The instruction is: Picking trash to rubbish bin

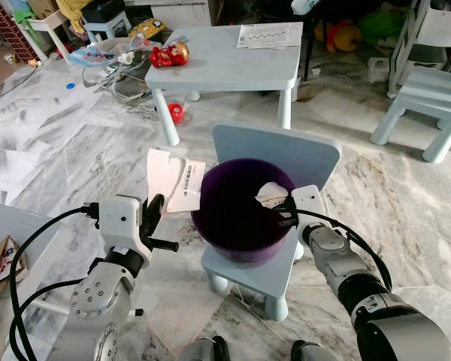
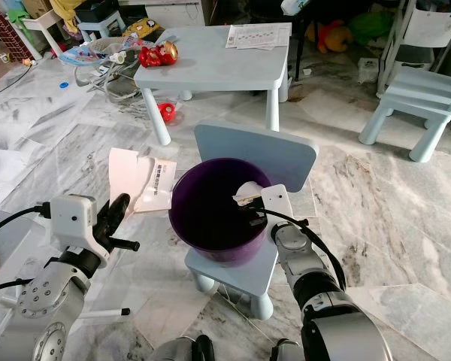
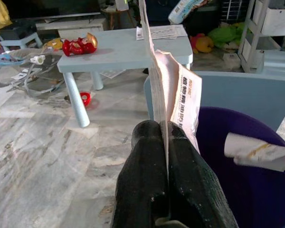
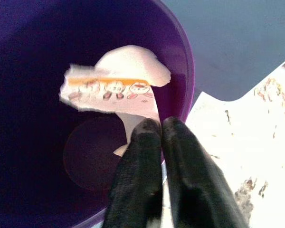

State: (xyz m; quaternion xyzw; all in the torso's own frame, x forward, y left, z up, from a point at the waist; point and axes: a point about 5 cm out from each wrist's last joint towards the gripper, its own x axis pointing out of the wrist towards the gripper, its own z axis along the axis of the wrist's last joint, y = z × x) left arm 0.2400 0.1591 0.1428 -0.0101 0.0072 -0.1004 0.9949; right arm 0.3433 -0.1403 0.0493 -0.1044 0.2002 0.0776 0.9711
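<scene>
Marble floor (image 1: 406, 195) is spreading out around you, with a pale blue chair (image 1: 274, 154) standing directly ahead and carrying a purple bin (image 1: 240, 218) on its seat. Beyond the chair a low blue table (image 1: 225, 64) is holding a red toy (image 1: 169, 54) near its left edge and printed sheets (image 1: 269, 34) toward its far right corner. A small red object (image 1: 176, 113) is lying on the floor by the table's near left leg, and another blue chair (image 1: 428, 105) is sitting off to your right.

Your left gripper (image 1: 156, 213) is hovering just left of the bin, at about rim height. Its fingers (image 3: 147, 175) are pressing tightly together on the lower edge of a white printed paper (image 1: 173, 179), which is standing up out of the grip, with its upper part reaching toward the bin's left rim. From the left wrist you are seeing that paper edge-on, rising between the two black pads.

Your right gripper (image 1: 286, 212) is reaching over the bin's right rim, fingertips inside the opening. Its fingers (image 4: 142, 166) are closing on a torn scrap of paper (image 4: 116, 83) with an orange stripe and small cartoon figures, and the scrap is hanging inside the bin, above its dark bottom.
</scene>
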